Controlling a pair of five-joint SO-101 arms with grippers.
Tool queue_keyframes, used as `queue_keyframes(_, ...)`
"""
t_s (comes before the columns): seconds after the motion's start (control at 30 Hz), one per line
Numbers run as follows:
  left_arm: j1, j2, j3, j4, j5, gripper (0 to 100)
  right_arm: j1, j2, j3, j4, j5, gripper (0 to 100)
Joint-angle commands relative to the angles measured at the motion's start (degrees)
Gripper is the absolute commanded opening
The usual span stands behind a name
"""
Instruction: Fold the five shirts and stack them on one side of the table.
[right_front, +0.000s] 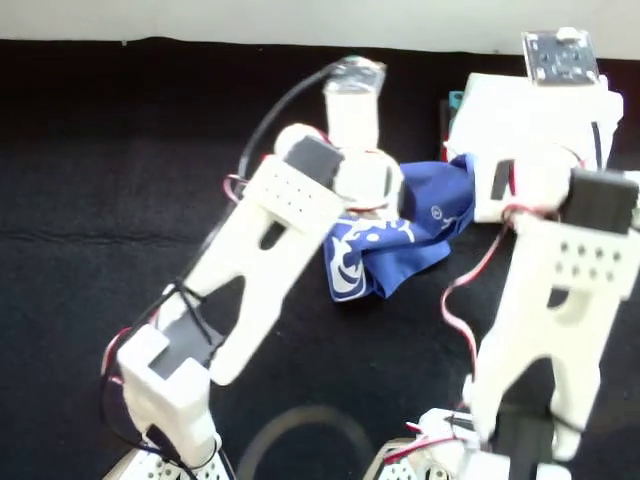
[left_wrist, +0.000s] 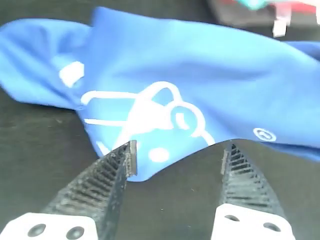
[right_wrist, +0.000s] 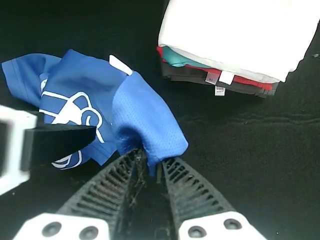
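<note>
A blue shirt (right_front: 392, 243) with a white print lies crumpled on the black table, between the two arms. My right gripper (right_wrist: 151, 161) is shut on a fold of the blue shirt (right_wrist: 135, 107) and holds that edge lifted. My left gripper (left_wrist: 177, 157) is open, its fingers (left_wrist: 116, 172) just short of the printed part of the blue shirt (left_wrist: 200, 70), with nothing between them. A stack of folded shirts (right_wrist: 235, 37), white on top with teal, red and dark ones beneath, sits beyond the right gripper. In the high view the stack (right_front: 520, 105) is at the far right.
The black table cloth (right_front: 110, 170) stretches bare to the left and in front of the shirt. Red and white cables (right_front: 462, 290) hang beside the right arm. The table's back edge (right_front: 200, 42) meets a pale wall.
</note>
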Motion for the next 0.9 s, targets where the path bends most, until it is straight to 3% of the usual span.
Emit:
queue_keyframes(0.0,2.51,1.10,-5.05,0.62,0.44,27,0.22,-6.73,8.22,0.04,0.18,0.7)
queue_keyframes(0.2,5.05,4.35,-5.76,2.81,0.44,27,0.31,-14.81,30.73,-11.21,0.18,0.7)
queue_keyframes(0.4,6.20,6.81,-6.29,16.62,0.00,27,0.31,-19.30,53.58,-26.68,0.44,0.7)
queue_keyframes(0.53,3.47,6.20,-6.29,17.41,0.09,27,0.66,-23.08,58.77,-27.03,0.26,0.7)
queue_keyframes(0.7,4.97,5.93,-6.37,17.41,0.18,27,0.22,-31.43,58.95,-23.34,0.53,1.7)
queue_keyframes(0.87,6.64,6.55,-9.71,16.97,0.35,27,0.57,-34.42,58.59,-19.47,0.53,23.1)
